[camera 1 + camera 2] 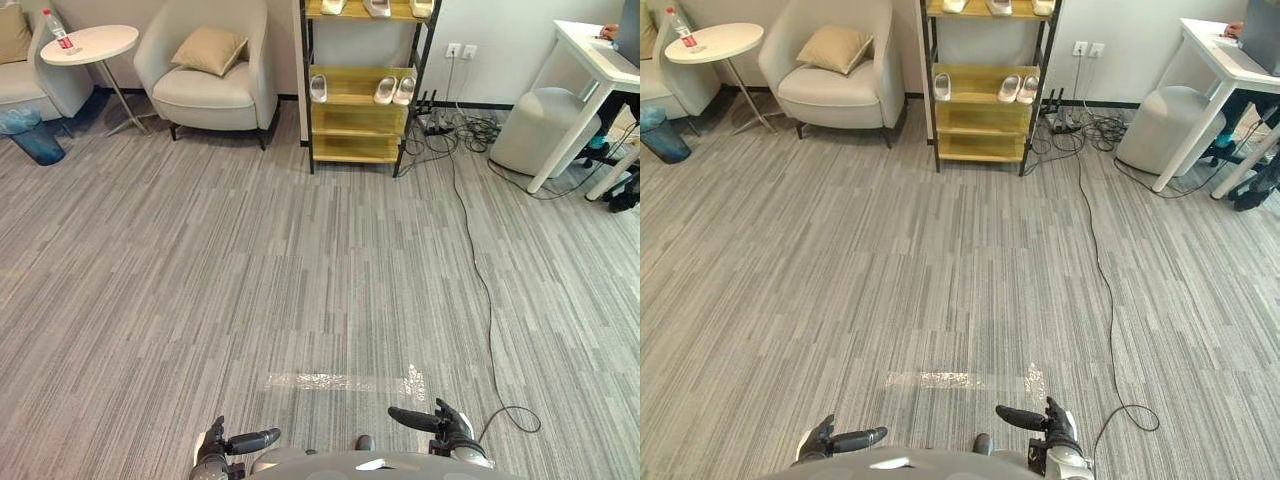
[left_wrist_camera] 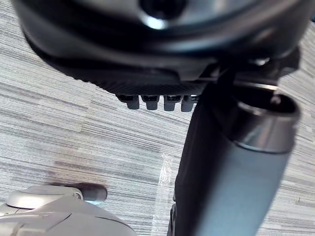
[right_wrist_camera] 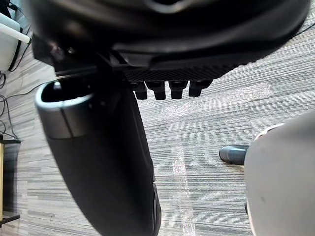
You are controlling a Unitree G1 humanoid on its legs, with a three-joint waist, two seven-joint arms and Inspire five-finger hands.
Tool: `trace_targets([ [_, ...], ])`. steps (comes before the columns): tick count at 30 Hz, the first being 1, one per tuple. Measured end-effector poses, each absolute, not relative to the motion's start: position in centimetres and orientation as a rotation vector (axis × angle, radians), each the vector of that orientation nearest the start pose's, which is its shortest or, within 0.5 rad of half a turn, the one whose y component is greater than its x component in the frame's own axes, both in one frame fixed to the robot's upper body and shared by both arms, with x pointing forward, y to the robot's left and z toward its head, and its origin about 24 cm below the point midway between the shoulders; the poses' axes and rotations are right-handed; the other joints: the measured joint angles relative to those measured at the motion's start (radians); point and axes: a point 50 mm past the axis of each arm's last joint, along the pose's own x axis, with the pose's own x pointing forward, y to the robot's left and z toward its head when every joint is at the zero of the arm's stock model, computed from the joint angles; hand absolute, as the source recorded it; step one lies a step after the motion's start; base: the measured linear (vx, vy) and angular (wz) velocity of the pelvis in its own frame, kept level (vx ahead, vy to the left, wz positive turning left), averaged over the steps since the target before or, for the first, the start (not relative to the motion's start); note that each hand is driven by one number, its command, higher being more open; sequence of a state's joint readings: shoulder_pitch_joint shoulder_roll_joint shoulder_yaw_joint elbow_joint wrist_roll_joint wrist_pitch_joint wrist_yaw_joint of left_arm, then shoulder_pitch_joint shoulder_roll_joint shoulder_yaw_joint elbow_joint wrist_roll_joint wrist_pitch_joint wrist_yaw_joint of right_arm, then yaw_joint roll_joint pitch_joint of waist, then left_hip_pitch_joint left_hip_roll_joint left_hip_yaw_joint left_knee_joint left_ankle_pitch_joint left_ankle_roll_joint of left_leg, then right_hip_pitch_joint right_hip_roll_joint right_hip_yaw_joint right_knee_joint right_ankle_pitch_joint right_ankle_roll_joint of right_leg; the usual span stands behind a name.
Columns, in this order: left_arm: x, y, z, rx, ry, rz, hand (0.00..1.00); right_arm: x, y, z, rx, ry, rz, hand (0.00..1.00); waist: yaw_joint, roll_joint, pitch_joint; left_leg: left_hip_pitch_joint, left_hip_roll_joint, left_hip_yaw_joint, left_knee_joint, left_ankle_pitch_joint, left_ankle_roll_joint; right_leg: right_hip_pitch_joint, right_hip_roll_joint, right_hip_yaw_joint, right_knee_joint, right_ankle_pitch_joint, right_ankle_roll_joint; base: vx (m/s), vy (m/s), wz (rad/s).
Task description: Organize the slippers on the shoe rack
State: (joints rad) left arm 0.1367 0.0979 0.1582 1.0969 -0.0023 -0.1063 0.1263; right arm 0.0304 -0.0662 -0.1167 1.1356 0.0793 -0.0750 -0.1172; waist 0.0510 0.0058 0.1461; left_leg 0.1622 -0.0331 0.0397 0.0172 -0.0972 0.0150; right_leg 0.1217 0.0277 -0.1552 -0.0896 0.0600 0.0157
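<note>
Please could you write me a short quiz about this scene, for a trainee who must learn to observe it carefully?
1. True or false: the left robot hand and the right robot hand are both open and empty.
2. What lies on the armchair? A) a cushion B) a bottle C) a slipper
3. Fill in: on the shoe rack, the shelf just below the top one carries ___ slippers.
Key: 1 true; 2 A; 3 three.
</note>
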Motion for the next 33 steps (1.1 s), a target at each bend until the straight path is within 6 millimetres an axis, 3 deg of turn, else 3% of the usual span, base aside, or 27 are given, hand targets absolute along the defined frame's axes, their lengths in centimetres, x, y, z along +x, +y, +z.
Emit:
trace_targets([
  [33,8.0,21.9,-16.1,0.169,1.104,0.219,1.0,10.4,-19.0,-16.2,0.077,1.073,-0.318,1.0,-0.004,-0.026,0.019,-0.031,0.009,0.028,-0.012,-0.004,-0.007,-0.045,0.01,0.025,-0.001,-0.001,-0.001,0.0,-0.01,-0.02],
])
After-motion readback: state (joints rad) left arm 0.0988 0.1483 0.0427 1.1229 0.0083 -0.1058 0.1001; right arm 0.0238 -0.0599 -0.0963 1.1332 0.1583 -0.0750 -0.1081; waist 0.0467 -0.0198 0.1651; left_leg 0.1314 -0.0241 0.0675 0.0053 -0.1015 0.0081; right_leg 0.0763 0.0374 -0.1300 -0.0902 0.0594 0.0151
